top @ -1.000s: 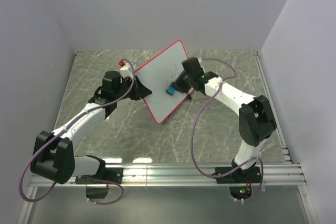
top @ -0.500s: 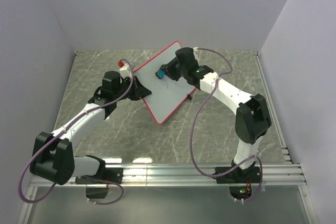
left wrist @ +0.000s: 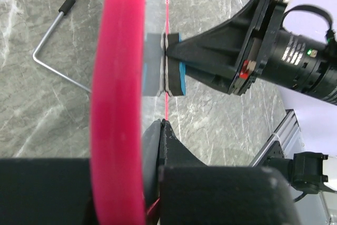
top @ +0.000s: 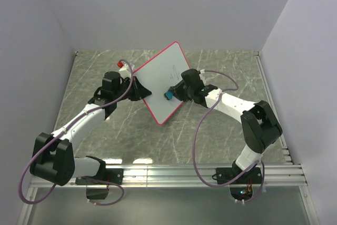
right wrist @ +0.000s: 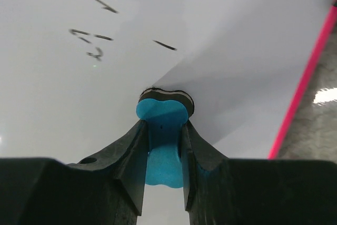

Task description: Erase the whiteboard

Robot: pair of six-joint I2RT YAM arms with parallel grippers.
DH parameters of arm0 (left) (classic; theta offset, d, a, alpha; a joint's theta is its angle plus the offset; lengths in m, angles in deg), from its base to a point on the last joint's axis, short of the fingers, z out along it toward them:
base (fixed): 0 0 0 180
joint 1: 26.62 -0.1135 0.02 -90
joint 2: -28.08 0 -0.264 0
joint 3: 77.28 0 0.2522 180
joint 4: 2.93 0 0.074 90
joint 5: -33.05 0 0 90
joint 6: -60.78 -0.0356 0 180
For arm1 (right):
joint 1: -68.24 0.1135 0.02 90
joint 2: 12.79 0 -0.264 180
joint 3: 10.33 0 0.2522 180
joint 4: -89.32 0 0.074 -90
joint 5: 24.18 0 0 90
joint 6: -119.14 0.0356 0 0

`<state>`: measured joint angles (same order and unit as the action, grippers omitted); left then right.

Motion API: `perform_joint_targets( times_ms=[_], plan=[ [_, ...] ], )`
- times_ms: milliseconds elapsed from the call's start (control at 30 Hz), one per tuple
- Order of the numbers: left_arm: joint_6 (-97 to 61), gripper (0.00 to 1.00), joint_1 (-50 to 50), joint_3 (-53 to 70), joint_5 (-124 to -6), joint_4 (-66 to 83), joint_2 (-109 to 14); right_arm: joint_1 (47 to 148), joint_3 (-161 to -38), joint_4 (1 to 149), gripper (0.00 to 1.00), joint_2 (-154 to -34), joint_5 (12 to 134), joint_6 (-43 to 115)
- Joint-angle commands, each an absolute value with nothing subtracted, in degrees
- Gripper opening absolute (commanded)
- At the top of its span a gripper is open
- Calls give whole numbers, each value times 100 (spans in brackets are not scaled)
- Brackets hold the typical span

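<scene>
Gripping whiteboard [top: 164, 77] rim, left tool [top: 143, 91] sits half hidden.

Whiteboard [left wrist: 118, 104] edge-on, pink frame running 12 to 6 o'clock. Right gripper [left wrist: 178, 56] from 3 o'clock presses blue eraser [left wrist: 177, 73] against board. Left gripper [left wrist: 156, 139] at 6 clamps frame. Wire stand [left wrist: 35, 54] at 10.

A small, flat, rectangular whiteboard [top: 158, 77] with rounded corners and a thin red-pink frame [left wrist: 118, 77] stands tilted on edge over the grey marbled tabletop [top: 105, 130]. One corner points down, and its white face is turned to the right. Whether that corner touches the tabletop cannot be told. Short black pen strokes [right wrist: 87, 35] mark the upper part of the face. A small blue eraser [top: 168, 95] with a dark felt pad presses flat against the face below those strokes.
</scene>
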<state>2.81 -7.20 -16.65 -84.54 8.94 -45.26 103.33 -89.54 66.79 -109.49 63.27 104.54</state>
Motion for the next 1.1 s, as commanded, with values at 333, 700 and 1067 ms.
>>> perform_joint_targets(
  times_ms=[333, 700, 1067],
  plan=[
    [-321, 0, -447, -1799, -9624, 2050, -4654, 10357, -9430, 6413, 0, -11289, 6354, 10315],
    [-321, 0, -438, -1799, -9554, 2076, -4637, 10138, -13800, 5288, 0, -13232, 6731, 9514],
    [-330, 0, -429, -1799, -9483, 2129, -4654, 10129, -10050, 6316, 0, -11635, 6460, 9805]
  ],
)
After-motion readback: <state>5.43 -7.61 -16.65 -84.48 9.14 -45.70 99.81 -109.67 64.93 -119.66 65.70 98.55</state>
